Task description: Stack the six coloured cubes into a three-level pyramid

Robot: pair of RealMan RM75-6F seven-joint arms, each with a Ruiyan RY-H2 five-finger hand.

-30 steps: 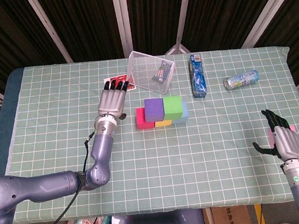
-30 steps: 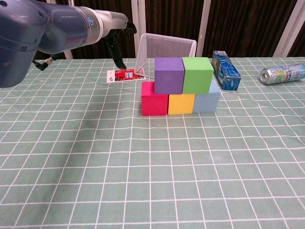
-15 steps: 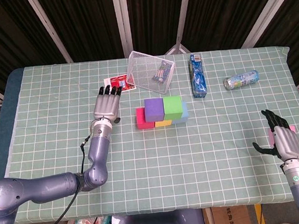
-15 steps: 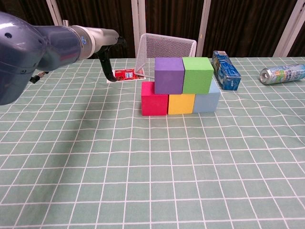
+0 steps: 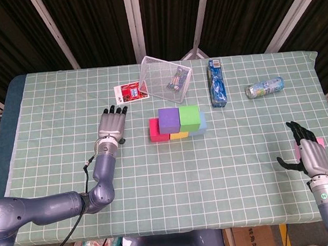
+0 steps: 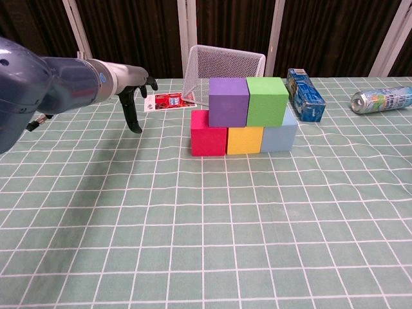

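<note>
Five cubes stand as two levels at mid-table. The red cube [image 5: 154, 130], yellow cube [image 5: 179, 135] and light blue cube [image 5: 202, 123] form the bottom row. The purple cube [image 5: 169, 119] and green cube [image 5: 189, 116] sit on top. My left hand [image 5: 111, 125] hovers left of the stack, apart from it, with its fingers partly bent and holding nothing. In the chest view my left hand [image 6: 134, 106] points its fingers down at the cloth. My right hand [image 5: 307, 150] lies at the near right with its fingers stretched over a pink cube [image 5: 321, 141] and its thumb out to the side.
A tipped wire basket [image 5: 165, 79] stands just behind the stack, with a red card [image 5: 131, 92] to its left. A blue box [image 5: 217, 83] and a lying bottle [image 5: 264, 87] sit at the back right. The table's right edge runs close to my right hand.
My left hand has drawn back from beside the card and basket, toward me and to the left, and come lower. The right hand and the cubes have stayed put.
</note>
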